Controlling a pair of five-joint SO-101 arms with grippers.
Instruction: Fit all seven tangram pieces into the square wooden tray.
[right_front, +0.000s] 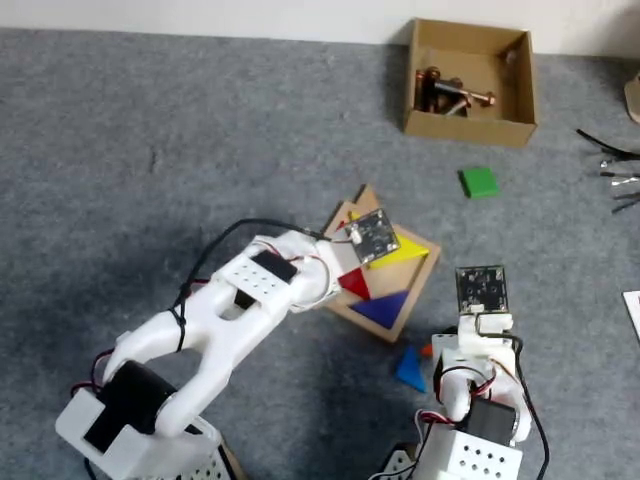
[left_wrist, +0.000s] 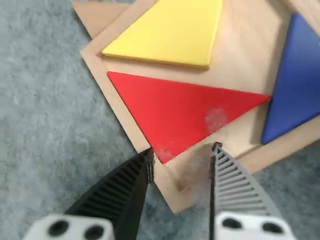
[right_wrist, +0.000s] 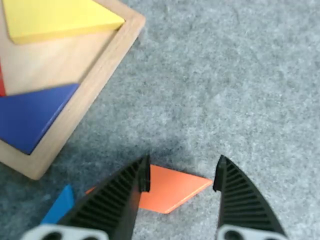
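Note:
The square wooden tray (right_front: 425, 272) holds a yellow triangle (left_wrist: 172, 32), a red triangle (left_wrist: 180, 112) and a blue triangle (left_wrist: 295, 85). My left gripper (left_wrist: 182, 154) hangs open just over the tray's corner, its fingertips astride the red triangle's point. On the carpet beside the tray lies an orange piece (right_wrist: 172, 187), and my right gripper (right_wrist: 182, 170) stands open above it, one finger on each side. A small blue triangle (right_front: 408, 368) lies next to the orange piece (right_front: 427, 349). A green square (right_front: 478, 182) rests farther back on the carpet.
A cardboard box (right_front: 468, 70) with metal parts stands at the back right. Black cable ties (right_front: 610, 165) lie at the right edge. Grey carpet (right_front: 150, 150) stretches to the left and back.

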